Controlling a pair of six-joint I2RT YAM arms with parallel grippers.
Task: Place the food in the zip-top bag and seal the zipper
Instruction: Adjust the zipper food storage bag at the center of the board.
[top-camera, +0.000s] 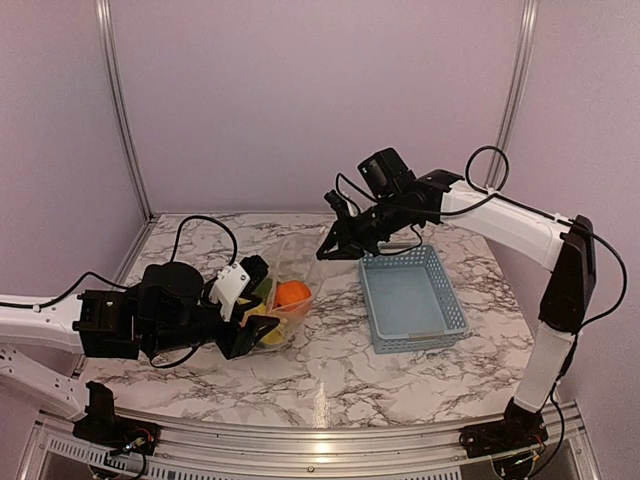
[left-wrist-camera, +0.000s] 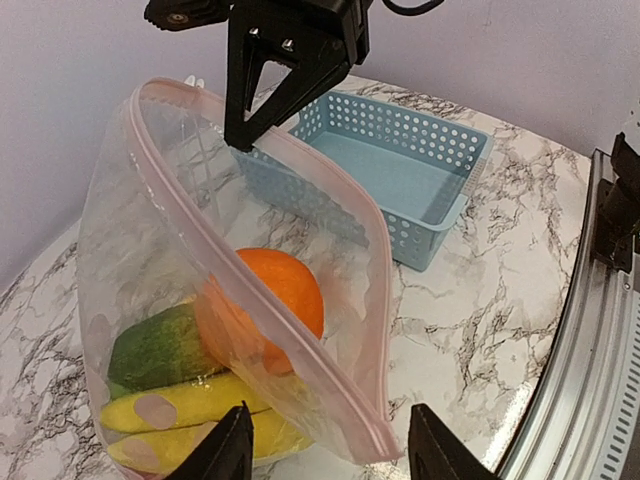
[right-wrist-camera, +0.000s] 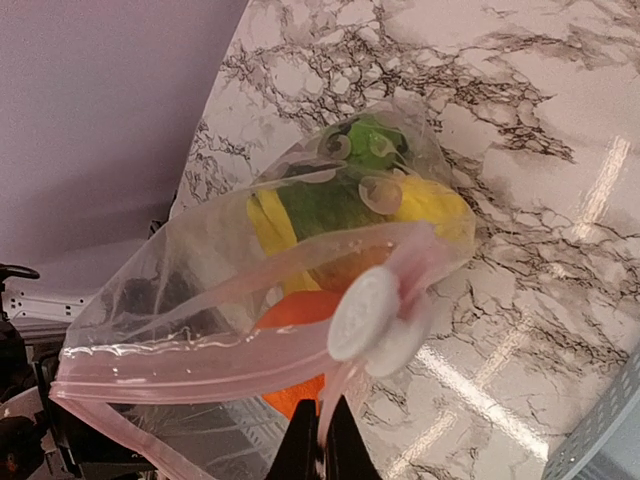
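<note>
The clear zip-top bag (top-camera: 283, 285) stands open on the marble table, its mouth held up. Inside are an orange (left-wrist-camera: 290, 285), a green striped melon (left-wrist-camera: 155, 345) and yellow bananas (left-wrist-camera: 190, 405). My right gripper (top-camera: 330, 248) is shut on the far end of the pinkish zipper (right-wrist-camera: 200, 365), next to a white round tab (right-wrist-camera: 375, 315), and it shows in the left wrist view (left-wrist-camera: 245, 140). My left gripper (left-wrist-camera: 330, 450) is open, its jaws either side of the bag's near lower corner, where the zipper (left-wrist-camera: 299, 354) ends.
The grey-blue slotted basket (top-camera: 455, 312) sits empty to the right of the bag, under and beside the right arm, and also shows in the left wrist view (left-wrist-camera: 400, 170). Purple walls enclose the table. A metal rail runs along the near edge.
</note>
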